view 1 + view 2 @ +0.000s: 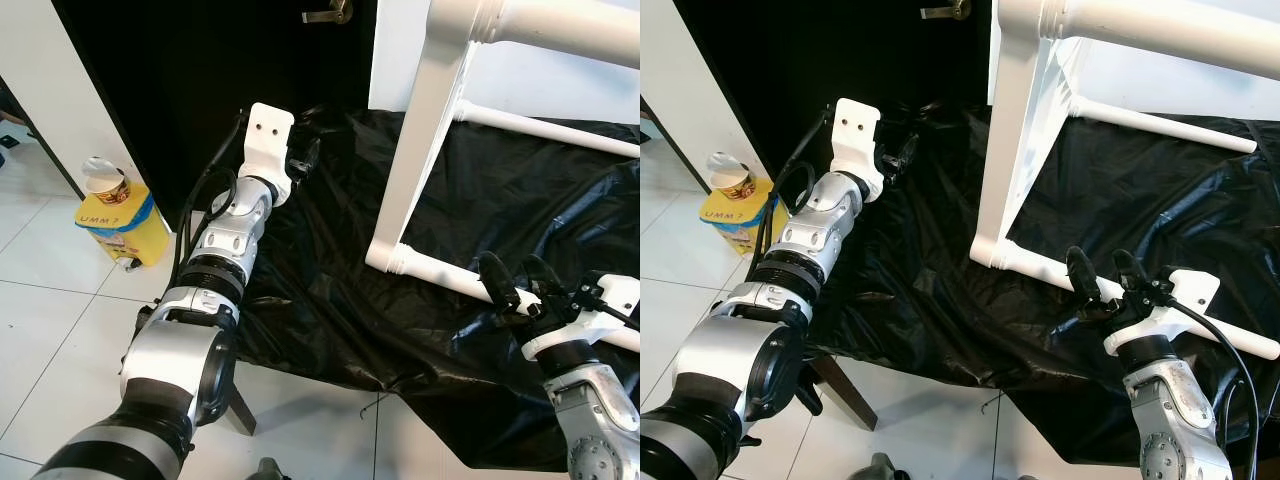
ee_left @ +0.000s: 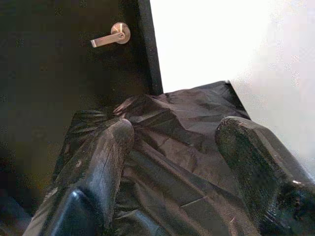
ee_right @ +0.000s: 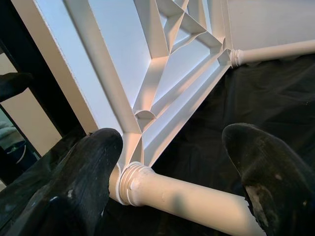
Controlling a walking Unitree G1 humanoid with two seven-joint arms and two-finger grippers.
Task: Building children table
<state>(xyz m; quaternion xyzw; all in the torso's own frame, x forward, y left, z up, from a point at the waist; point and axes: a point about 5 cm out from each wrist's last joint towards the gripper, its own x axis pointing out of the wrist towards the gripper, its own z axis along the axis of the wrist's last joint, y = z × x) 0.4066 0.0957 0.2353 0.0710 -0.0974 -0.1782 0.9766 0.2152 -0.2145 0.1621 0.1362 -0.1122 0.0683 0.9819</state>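
Two grippers are out over the black plastic sheet [image 1: 330,300], and the right gripper [image 1: 515,285] is much the nearer to the work. The white table [image 1: 425,130] lies tipped on its side on the sheet, its top standing on edge near the wall. One white leg [image 1: 470,285] runs along the sheet from the top's lower corner towards the robot's right. That long axis crosses just under the right gripper's fingers [image 3: 78,172], which are spread along the leg close to its ringed joint with the top. Whether either pad touches the leg is hard to say, though they look just clear. A second leg [image 1: 545,125] juts out higher up, parallel.

The left gripper [image 2: 172,162] hovers spread and empty over the sheet's far left corner, by the dark door [image 2: 59,73], well apart from the table.

Off the sheet's left edge, a yellow box [image 1: 120,225] on the floor carries a cup [image 1: 105,180] with its lid peeled partly back; its contents cannot be seen.
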